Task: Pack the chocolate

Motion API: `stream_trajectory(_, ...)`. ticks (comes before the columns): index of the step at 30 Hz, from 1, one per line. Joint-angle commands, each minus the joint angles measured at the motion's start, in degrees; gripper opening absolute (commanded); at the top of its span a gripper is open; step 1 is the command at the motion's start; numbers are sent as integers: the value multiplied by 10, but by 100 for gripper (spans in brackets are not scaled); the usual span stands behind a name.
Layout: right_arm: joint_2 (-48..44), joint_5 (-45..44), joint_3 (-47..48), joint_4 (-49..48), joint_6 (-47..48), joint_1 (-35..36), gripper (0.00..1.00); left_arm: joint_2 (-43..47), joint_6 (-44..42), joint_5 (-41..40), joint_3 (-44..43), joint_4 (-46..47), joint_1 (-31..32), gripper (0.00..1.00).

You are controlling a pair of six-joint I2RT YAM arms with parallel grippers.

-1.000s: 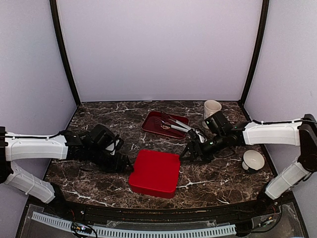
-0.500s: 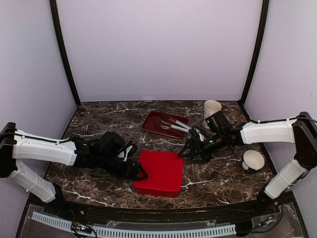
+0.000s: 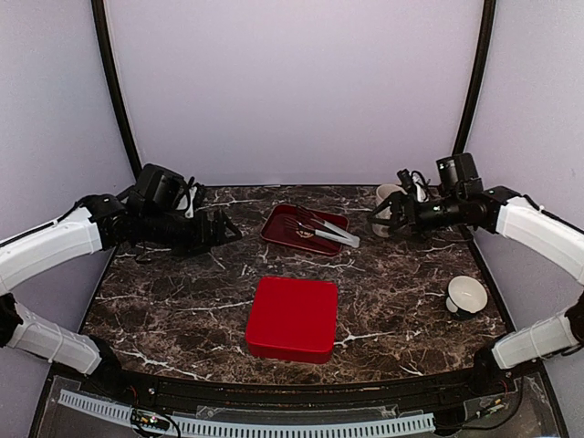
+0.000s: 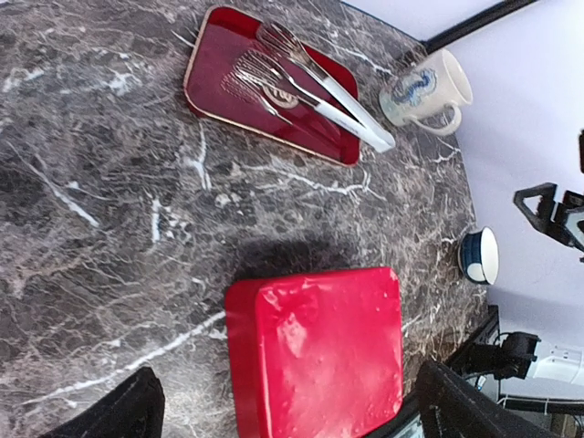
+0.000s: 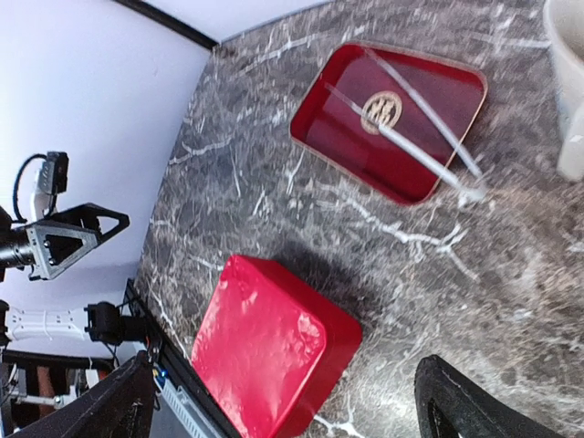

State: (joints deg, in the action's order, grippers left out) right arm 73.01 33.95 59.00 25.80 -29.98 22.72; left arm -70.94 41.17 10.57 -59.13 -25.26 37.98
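Note:
No chocolate shows in any view. A closed red box lies flat at the middle front of the marble table, also seen in the left wrist view and the right wrist view. My left gripper hangs open above the table's left side, well away from the box, with nothing between its fingers. My right gripper hangs open at the back right beside the mug, and it too holds nothing.
A red tray at the back middle carries metal tongs. The cream mug stands at the back right corner. A small white bowl with a dark blue outside sits near the right edge. Purple walls close in three sides.
Both arms have lifted off the red box and swung back towards their own sides, and both sets of jaws have opened wider. The box ended slightly to the right of where it lay.

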Motion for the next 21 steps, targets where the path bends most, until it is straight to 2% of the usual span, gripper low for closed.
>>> stream_trajectory(1,-57,-16,26,25,32,-59,100,23,-37,-25,-34,-91,-54,99)
stream_trajectory(5,-115,-15,-7,6,29,-112,100,35,-41,-55,-32,-111,-87,99)
stream_trajectory(11,-192,-10,-121,-43,7,-167,100,54,-28,-95,10,-109,-92,99)
stream_trajectory(16,-233,-5,-203,-90,-20,-179,100,57,-5,-87,52,-89,-92,99)
stream_trajectory(21,-237,0,-222,-109,-29,-181,100,74,-5,-105,62,-75,-92,99)
